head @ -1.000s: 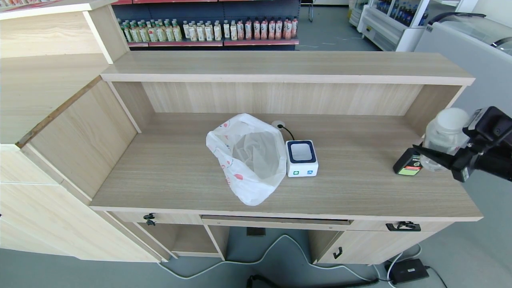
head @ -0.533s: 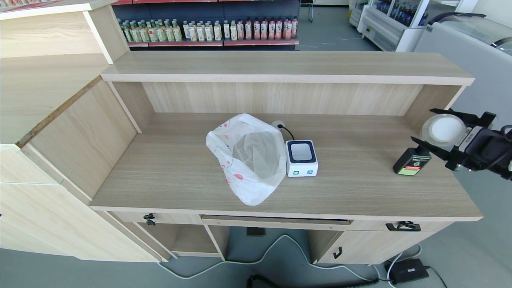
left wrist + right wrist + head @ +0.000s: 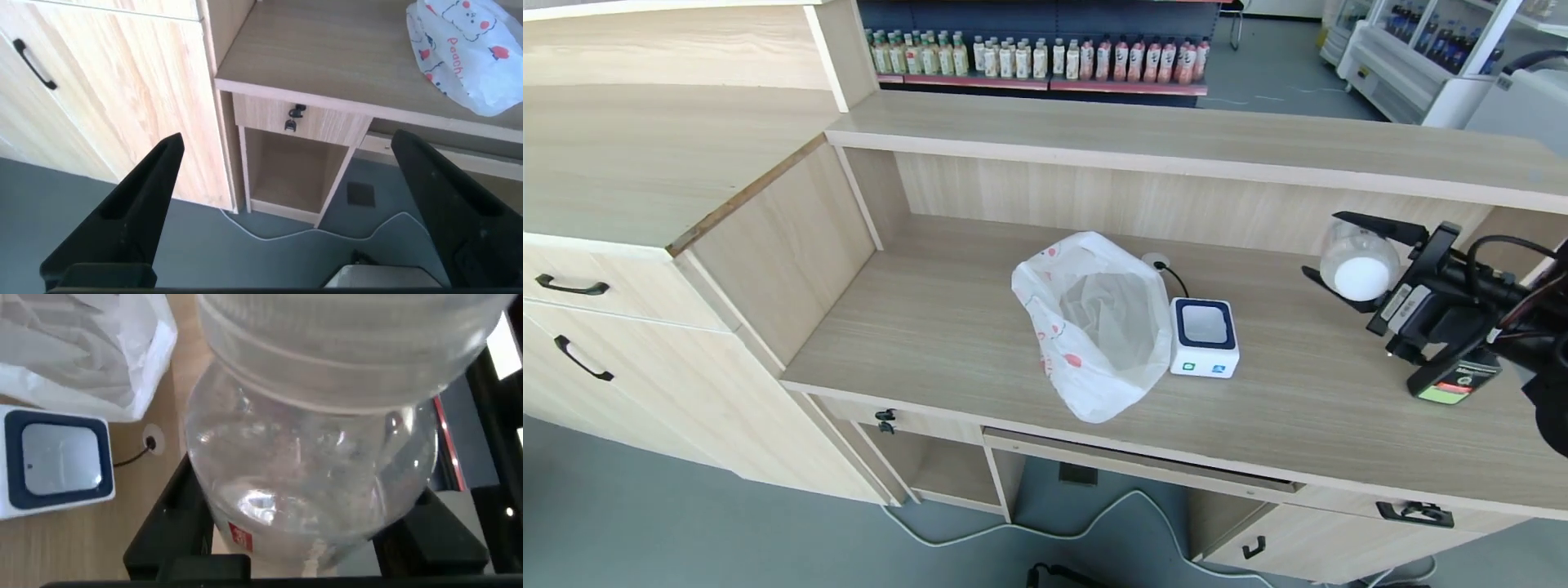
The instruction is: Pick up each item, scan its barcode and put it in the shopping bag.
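A clear plastic jar (image 3: pixel 1356 265) with a white lid hangs tilted on its side above the right part of the counter, my right gripper (image 3: pixel 1323 245) shut on it. Up close the jar (image 3: pixel 327 457) sits between the black fingers (image 3: pixel 176 518), right of the white scanner (image 3: pixel 61 461) and the bag (image 3: pixel 82 343). The open white shopping bag (image 3: pixel 1103 327) lies mid-counter, with the scanner (image 3: pixel 1205 336) beside it on its right. A dark bottle (image 3: pixel 1458 382) with a green label stands partly hidden behind the right wrist. My left gripper (image 3: pixel 286 204) hangs open below the counter's front left corner.
The wooden counter (image 3: pixel 980 343) has a raised back ledge (image 3: pixel 1176 139) and a side wall on the left. A cable (image 3: pixel 1172 278) runs from the scanner to a hole by the back wall. Drawers and a cupboard (image 3: pixel 98 98) stand left of the counter.
The head camera has shifted. My right gripper has tipped the jar on its side and carried it left, away from the dark bottle and toward the scanner.
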You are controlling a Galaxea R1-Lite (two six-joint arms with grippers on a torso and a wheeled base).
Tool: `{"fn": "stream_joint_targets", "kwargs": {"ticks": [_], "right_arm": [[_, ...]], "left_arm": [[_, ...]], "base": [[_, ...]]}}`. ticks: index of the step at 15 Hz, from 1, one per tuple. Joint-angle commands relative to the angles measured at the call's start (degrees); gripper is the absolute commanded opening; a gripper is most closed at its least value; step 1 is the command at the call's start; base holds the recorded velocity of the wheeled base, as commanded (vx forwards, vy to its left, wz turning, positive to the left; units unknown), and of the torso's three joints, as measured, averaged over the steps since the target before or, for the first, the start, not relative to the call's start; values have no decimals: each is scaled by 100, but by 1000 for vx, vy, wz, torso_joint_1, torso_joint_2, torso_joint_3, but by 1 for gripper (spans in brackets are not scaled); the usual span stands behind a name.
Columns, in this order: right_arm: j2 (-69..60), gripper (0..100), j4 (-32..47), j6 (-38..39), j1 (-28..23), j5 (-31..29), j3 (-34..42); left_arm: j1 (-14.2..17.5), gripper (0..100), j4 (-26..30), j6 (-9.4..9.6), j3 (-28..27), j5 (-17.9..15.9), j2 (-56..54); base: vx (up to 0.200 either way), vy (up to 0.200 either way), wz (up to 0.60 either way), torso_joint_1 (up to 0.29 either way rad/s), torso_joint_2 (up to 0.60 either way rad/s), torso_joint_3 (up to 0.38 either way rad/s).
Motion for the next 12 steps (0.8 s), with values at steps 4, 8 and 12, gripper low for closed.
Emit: {"fn": "stream_joint_targets", "kwargs": {"ticks": [4,8,12], "right_arm": [[1033,0,-503,-652,220,90,238],[1288,0,-547,-792,282,205,256],[1402,0,-529,-801,343,249,124]], "left_arm": [[-1,100,3,7,1,4,-2],[-1,100,3,-1,1,4,-2],[-1,100,-6,-1,1,4,-2]], "base": [[0,0,0,0,0,0],[0,0,0,0,0,0],[0,0,0,0,0,0]]}}
